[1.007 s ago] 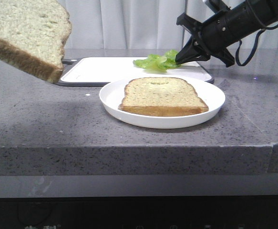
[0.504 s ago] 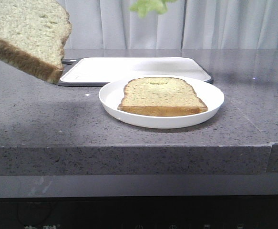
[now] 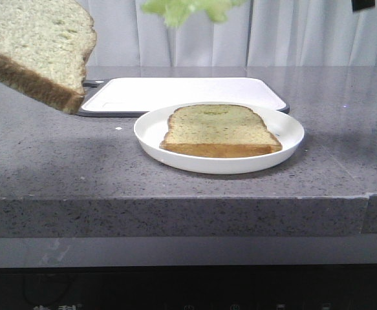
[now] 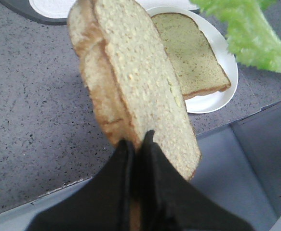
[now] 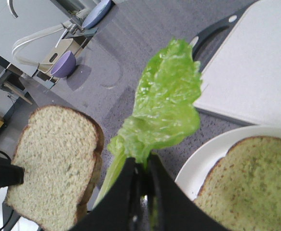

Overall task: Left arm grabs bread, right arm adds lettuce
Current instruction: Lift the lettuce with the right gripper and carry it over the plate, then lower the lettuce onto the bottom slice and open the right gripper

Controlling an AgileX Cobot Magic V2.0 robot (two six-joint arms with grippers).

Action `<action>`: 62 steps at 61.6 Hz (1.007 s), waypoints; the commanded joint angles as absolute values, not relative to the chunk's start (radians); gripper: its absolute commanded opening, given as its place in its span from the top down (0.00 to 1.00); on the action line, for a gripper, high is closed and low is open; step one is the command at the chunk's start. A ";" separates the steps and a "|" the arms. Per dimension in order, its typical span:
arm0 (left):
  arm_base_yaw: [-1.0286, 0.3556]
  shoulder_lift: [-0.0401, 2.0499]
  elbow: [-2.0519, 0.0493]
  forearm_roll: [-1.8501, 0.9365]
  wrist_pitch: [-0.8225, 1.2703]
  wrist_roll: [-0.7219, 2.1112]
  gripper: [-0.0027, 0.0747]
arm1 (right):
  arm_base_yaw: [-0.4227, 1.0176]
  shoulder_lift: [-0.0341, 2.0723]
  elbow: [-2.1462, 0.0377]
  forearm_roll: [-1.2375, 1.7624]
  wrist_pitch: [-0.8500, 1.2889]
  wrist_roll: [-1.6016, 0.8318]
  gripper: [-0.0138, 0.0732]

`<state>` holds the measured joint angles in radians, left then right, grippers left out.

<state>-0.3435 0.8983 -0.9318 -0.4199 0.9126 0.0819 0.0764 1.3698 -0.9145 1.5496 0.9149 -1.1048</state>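
The desk (image 3: 59,174) is a grey speckled stone slab filling the middle of the front view, with pale curtains (image 3: 304,32) behind it across the top. On it, a white cutting board (image 3: 175,90) lies centre frame, and just in front sits a white plate (image 3: 285,139) carrying a thinner slice (image 3: 220,129).

The bread (image 3: 36,48) hangs in the air at the upper left of the front view, well clear of the desk. The left gripper (image 4: 136,144) is closed on its lower edge, fingers nearly together. That pinch looks shallow and near one corner, so the thick slice could tear or swing loose if the arm moves sharply.

The lettuce (image 3: 188,8) dangles at the top centre of the front view, between the bread and the plate. The right gripper (image 5: 140,166) is clamped tight on the leaf's stem end. The leaf is limp and hangs free, so it may fold, miss the slice on the plate, or slide off once released.
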 commanded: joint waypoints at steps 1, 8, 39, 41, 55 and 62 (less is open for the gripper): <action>-0.342 0.889 -0.957 -0.446 0.851 0.086 0.99 | 0.074 1.337 -0.883 1.639 0.943 -1.150 0.98; -0.342 0.889 -0.957 -0.446 0.850 0.086 0.99 | 0.074 1.339 -0.838 1.639 0.908 -1.167 0.98; -0.342 0.889 -0.957 -0.446 0.844 0.086 0.99 | 0.074 1.524 -0.826 1.662 0.918 -1.177 0.98; -0.342 0.889 -0.957 -0.446 0.844 0.086 0.99 | 0.074 1.531 -0.826 1.661 0.918 -1.177 0.97; -0.342 0.889 -0.957 -0.471 0.836 0.086 0.99 | 0.072 1.544 -0.826 1.643 0.907 -1.177 0.64; -0.342 0.889 -0.957 -0.538 0.785 0.092 0.99 | 0.063 1.533 -0.831 1.622 0.913 -1.177 0.43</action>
